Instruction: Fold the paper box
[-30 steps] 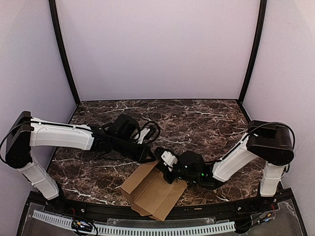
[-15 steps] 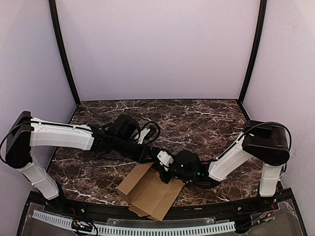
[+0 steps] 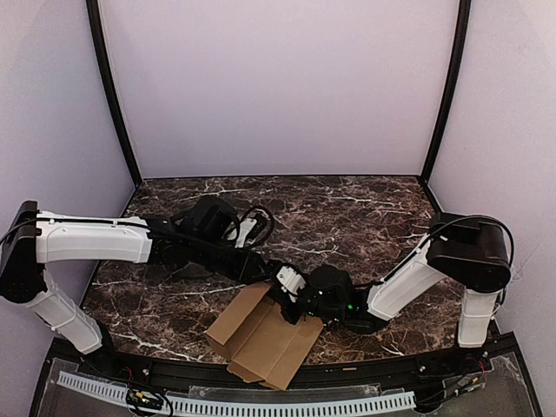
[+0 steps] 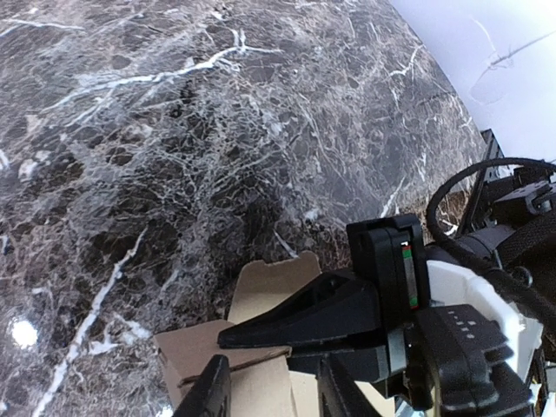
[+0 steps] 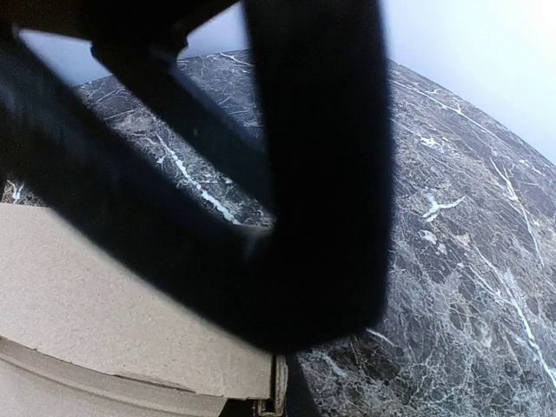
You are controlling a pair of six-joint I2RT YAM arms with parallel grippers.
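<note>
The paper box (image 3: 261, 340) is a brown cardboard piece, partly folded, lying at the near middle of the table. My right gripper (image 3: 291, 291) reaches in from the right and is shut on the box's far flap. In the left wrist view its black finger (image 4: 304, 320) lies over that flap (image 4: 265, 282). My left gripper (image 3: 265, 271) hovers just behind the same flap; its fingers (image 4: 213, 389) stand apart and open, with cardboard below them. In the right wrist view the cardboard (image 5: 104, 321) fills the lower left, and a blurred black shape (image 5: 313, 174) hides most of the rest.
The dark marble table (image 3: 347, 217) runs back to the pale walls. A black rail (image 3: 261, 382) lines the near edge just below the box. A cable loop (image 4: 460, 200) hangs off my right elbow.
The right gripper and the box have shifted a little left. The left arm has drawn slightly back and to the left.
</note>
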